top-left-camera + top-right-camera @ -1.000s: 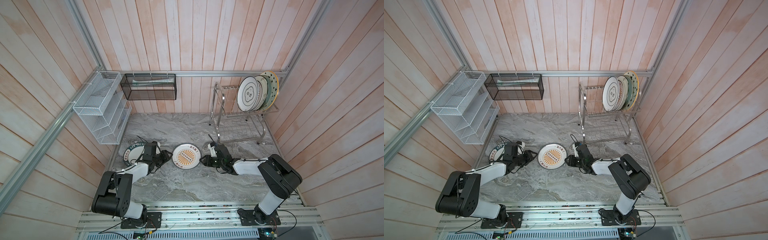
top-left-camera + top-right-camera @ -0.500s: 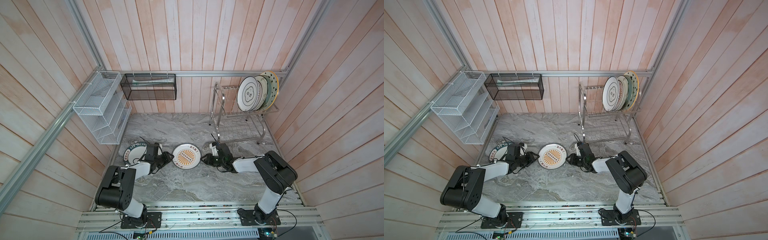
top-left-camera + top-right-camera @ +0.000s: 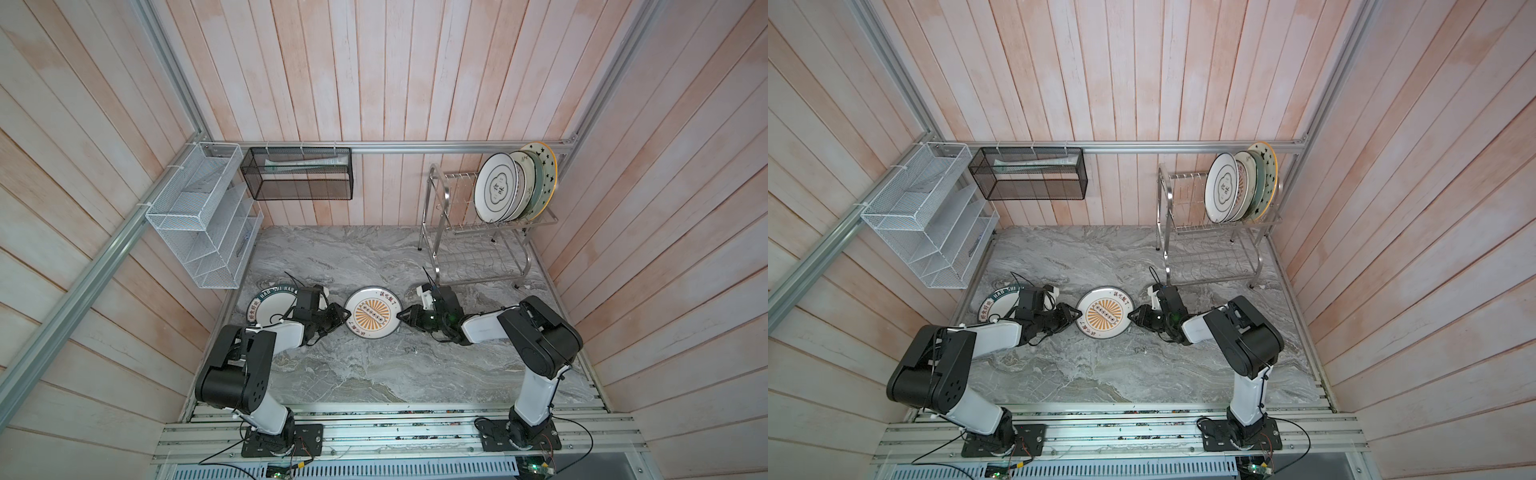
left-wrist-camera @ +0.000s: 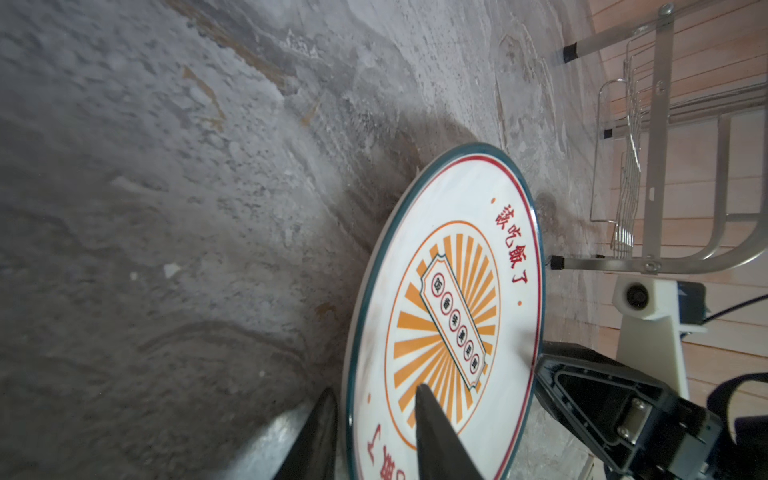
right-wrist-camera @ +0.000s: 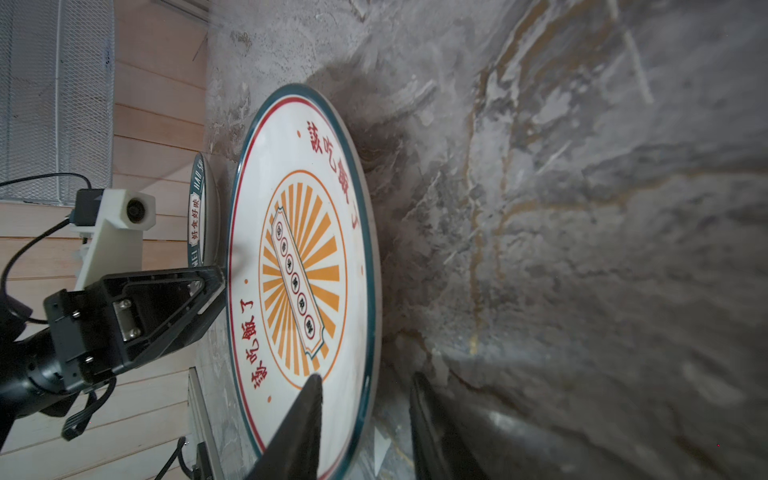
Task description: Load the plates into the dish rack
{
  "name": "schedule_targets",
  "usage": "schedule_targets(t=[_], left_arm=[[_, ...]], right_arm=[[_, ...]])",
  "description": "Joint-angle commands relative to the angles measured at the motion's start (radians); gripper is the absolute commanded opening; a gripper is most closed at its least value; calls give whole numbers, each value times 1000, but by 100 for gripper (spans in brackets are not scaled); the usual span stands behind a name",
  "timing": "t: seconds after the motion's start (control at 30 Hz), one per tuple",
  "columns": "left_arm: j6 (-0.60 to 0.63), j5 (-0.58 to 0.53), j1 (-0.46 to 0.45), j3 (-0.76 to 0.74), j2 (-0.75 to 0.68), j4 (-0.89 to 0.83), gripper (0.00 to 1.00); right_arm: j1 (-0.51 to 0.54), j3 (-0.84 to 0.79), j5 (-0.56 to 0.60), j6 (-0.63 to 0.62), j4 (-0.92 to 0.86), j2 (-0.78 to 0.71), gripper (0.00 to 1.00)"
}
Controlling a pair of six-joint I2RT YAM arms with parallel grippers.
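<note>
The sunburst plate (image 3: pixel 373 312) lies face up on the gray table (image 3: pixel 374 374). It is near the middle of both top views, a little below the center. The left tool (image 3: pixel 344 314) is at its left edge and the right tool (image 3: pixel 400 316) is at its right edge, so the plate sits between them.

In the left wrist view, the left tool (image 4: pixel 374 388) has one finger over the plate's face and one finger beside its rim. That finger is very close to the rim, but I cannot tell if the tool is pinching the plate.

In the right wrist view, the right tool (image 5: pixel 366 375) is spread. One finger (image 5: pixel 307 407) is over the face and the other is off to the side of the rim, with a strip of table showing in between.

A green-rimmed plate (image 3: pixel 270 305) lies flat to the left, partly under the left arm. The rack (image 3: pixel 482 253) stands in the upper right, by the back wall. A few standing plates (image 3: pixel 496 192) lean on edge in its top level, at the right end
</note>
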Motion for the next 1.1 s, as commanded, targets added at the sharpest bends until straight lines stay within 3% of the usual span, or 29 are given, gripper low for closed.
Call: schedule_targets(t=[0.0,0.13,0.43,1.07], left_arm=[[20,13,-5,27,16,13,32],[20,13,-8,30,23,13,30],[27,22,-23,48,54,7,14],[54,67,-50,64,66,13,10]], right_arm=[[-5,2,-31,41,58,28,37],[-5,2,-43,65,87,42,37],[-5,-4,-48,128,147,71,37],[-5,1,-74,166,204,94,32]])
